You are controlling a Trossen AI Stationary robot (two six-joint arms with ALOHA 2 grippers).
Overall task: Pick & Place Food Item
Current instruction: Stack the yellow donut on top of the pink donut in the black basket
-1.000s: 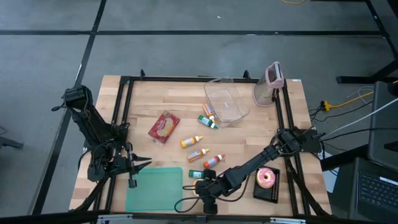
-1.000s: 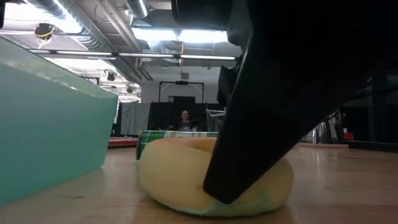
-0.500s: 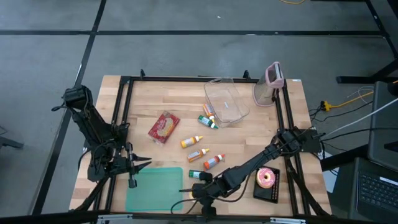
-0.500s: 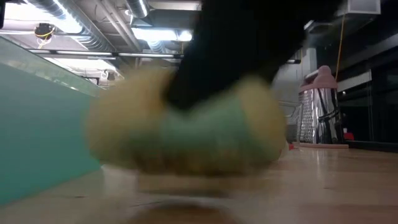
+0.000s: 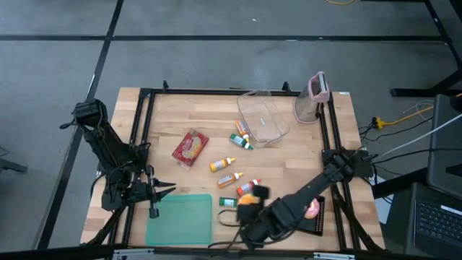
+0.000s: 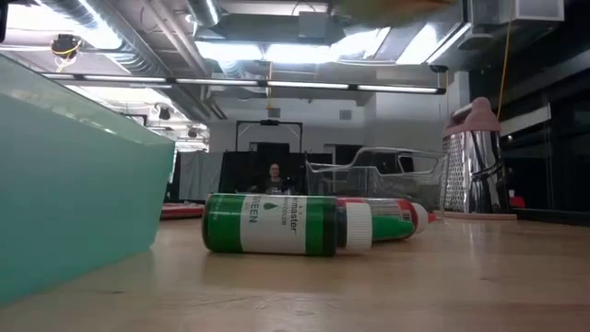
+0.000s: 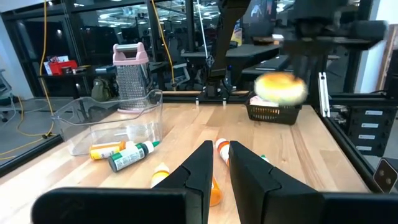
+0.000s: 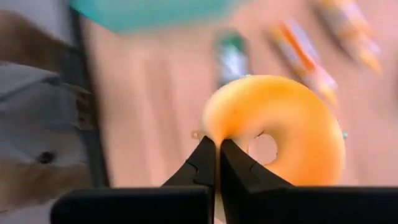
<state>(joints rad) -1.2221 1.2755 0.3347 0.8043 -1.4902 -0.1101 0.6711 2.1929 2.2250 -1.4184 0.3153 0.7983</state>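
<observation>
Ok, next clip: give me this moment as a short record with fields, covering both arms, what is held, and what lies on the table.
right pincer: shut on the yellow donut, lifted off the table
left pincer: waiting at the table's left side, nothing held
teal bin: at the near edge
green bottle: lying on its side
pink donut: in the black basket
clear bin: far side

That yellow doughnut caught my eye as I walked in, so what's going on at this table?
The right gripper is shut on the yellow doughnut and carries it in the air above the table's front edge, beside the green bin. A pink doughnut sits in a black tray. The left gripper waits by the bin, holding nothing.
</observation>
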